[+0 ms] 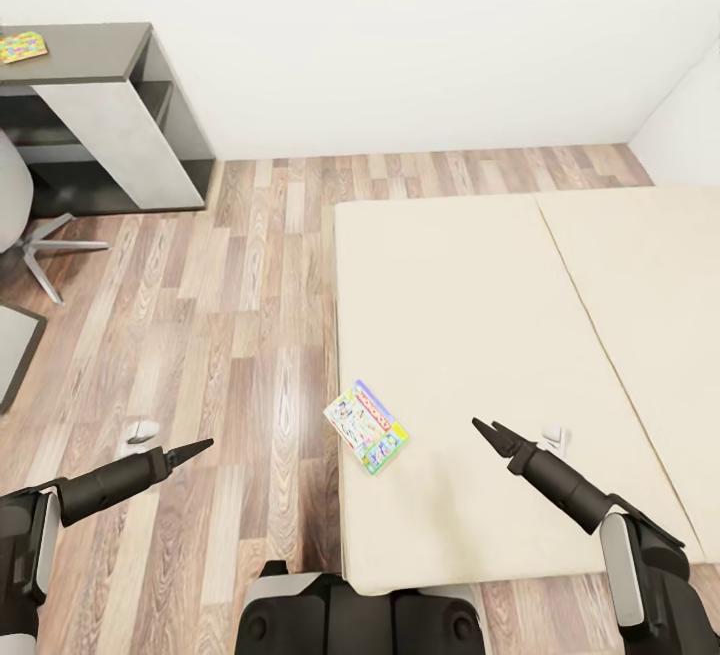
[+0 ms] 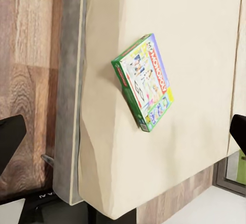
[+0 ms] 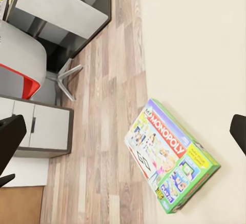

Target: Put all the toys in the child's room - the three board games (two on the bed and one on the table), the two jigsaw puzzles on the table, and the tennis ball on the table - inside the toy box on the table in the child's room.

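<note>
Grippers: left gripper (image 1: 200, 448) empty; right gripper (image 1: 487, 429) empty.

A white-and-green Monopoly board game (image 3: 171, 155) lies on the beige bed (image 3: 205, 55) beside its edge.

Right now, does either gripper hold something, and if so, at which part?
Nothing is held. The left gripper is over the floor, the right gripper over the bed; the board game lies untouched.
</note>
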